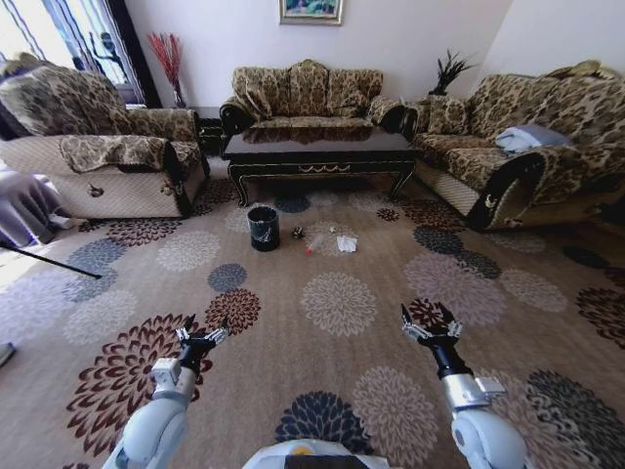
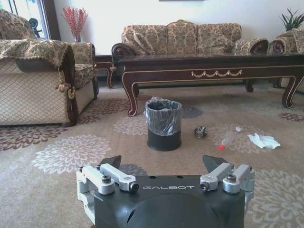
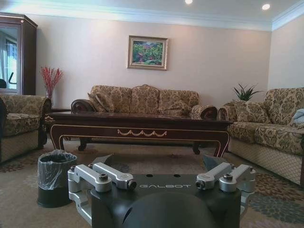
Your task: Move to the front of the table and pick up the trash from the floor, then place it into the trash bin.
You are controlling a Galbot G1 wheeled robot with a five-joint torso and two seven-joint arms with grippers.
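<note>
The dark glossy table (image 1: 314, 154) stands in front of the far sofa. On the floor (image 1: 337, 303) before it stands the black-lined trash bin (image 1: 263, 227). To the bin's right lies the trash: a small dark ball (image 1: 298, 233), a clear bottle (image 1: 314, 242) and crumpled white paper (image 1: 347, 243). The left wrist view shows the trash bin (image 2: 163, 124), dark ball (image 2: 200, 132), red-capped bottle (image 2: 226, 141), paper (image 2: 264, 140) and a tiny white scrap (image 2: 238, 128). My left gripper (image 1: 202, 330) and right gripper (image 1: 430, 322) hover open and empty over the carpet, well short of the trash.
Patterned sofas ring the carpet: one at the left (image 1: 98, 147), one behind the table (image 1: 308, 93), one at the right (image 1: 527, 137). A grey cloth and a dark rod (image 1: 44, 259) lie at the far left. Open carpet stretches between me and the bin.
</note>
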